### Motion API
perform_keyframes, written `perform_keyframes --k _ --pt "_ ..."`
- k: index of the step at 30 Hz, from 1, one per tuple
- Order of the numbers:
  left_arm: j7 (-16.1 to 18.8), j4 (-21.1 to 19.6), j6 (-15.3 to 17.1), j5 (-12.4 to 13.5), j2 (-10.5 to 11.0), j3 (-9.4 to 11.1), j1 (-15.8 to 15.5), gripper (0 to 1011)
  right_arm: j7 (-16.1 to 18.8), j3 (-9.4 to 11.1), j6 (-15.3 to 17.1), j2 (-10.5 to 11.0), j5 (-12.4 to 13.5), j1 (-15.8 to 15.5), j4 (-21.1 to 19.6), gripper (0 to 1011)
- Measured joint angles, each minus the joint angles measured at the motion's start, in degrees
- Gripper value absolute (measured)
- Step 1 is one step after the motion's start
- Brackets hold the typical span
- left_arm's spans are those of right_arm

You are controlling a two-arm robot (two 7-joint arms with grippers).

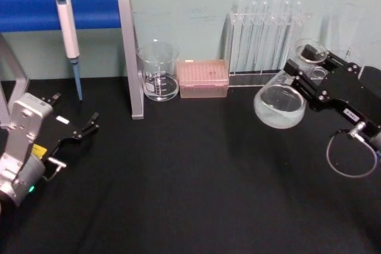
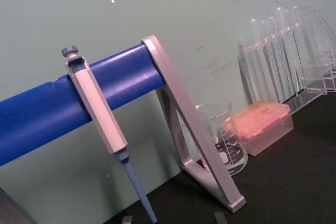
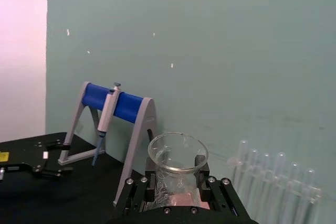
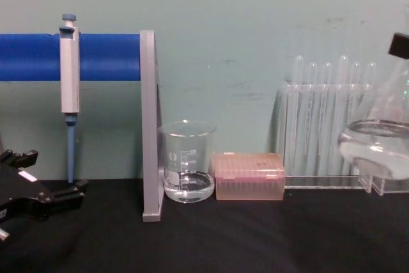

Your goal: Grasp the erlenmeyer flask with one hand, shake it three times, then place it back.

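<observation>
The right gripper, black metal studded with small screws, is pinched on the narrow neck of the erlenmeyer flask just under its flared round rim. It holds the flask clear of the black worktop, near the far right corner and just in front of the test tube rack. The flask is clear glass, a cone widening to a broad rounded base, and it leans with the rim toward the right edge and the base toward the middle. A clear, colourless liquid sits in its wide bottom.

The left gripper hovers near the worktop's left edge, its thin black fingers spread apart and pinching nothing.

Along the far edge, from the middle toward the right, stand three items:
- a straight-walled glass beaker with white graduations and a little clear liquid
- a squat pink translucent box just beside the beaker
- the rack, made of clear plastic and carrying tall thin tubes with rounded tops

Toward the far left corner stands a stand of grey metal legs carrying a smooth blue cylindrical bar. A white pipette with a tapering blue tip hangs upright from the bar.
</observation>
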Motion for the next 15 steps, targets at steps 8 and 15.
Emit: perform_keyframes --k 8,15 --pt "0.0 0.0 0.0 0.0 0.0 0.0 0.0 1001 4.3 -3.6 1.0 -2.4 -0.2 3.9 2.4 450" --pt "0.0 0.0 0.0 0.0 0.0 0.0 0.0 1001 8.1 -8.6 1.9 -4.6 0.0 8.1 4.8 450"
